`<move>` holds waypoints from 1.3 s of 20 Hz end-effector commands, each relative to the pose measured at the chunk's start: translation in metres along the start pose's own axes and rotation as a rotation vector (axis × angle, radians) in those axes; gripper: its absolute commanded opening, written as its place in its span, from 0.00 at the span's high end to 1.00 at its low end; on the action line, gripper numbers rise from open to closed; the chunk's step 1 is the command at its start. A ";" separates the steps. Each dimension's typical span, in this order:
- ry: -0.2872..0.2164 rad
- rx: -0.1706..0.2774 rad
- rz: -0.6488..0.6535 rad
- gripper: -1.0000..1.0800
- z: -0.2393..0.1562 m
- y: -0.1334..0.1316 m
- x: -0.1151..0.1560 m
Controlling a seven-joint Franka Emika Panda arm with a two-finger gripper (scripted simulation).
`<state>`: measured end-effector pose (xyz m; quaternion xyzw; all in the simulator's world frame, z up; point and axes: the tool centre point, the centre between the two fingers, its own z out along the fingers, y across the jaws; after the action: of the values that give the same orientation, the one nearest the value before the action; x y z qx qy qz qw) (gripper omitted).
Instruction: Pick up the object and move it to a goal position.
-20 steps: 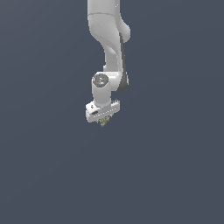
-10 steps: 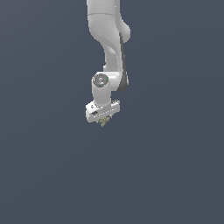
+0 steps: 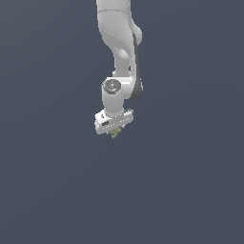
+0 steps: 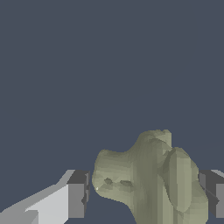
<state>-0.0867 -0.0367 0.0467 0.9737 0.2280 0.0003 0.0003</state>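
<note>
The object is a lumpy olive-tan lump sitting between my two dark fingertips in the wrist view, touching both. In the exterior view the white arm hangs down from above, and the object peeks out as a tiny yellowish-green speck just under the gripper. The gripper is shut on it and holds it up in the air, over the plain dark background.
</note>
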 end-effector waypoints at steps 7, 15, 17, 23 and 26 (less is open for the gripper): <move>0.001 0.000 -0.001 1.00 -0.039 -0.013 0.048; 0.000 0.001 0.000 1.00 -0.088 -0.028 0.110; 0.000 0.001 0.000 1.00 -0.099 -0.031 0.124; 0.000 0.001 0.000 1.00 -0.128 -0.039 0.163; 0.000 0.001 0.000 1.00 -0.141 -0.043 0.180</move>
<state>0.0484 0.0762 0.1815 0.9736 0.2282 0.0007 -0.0002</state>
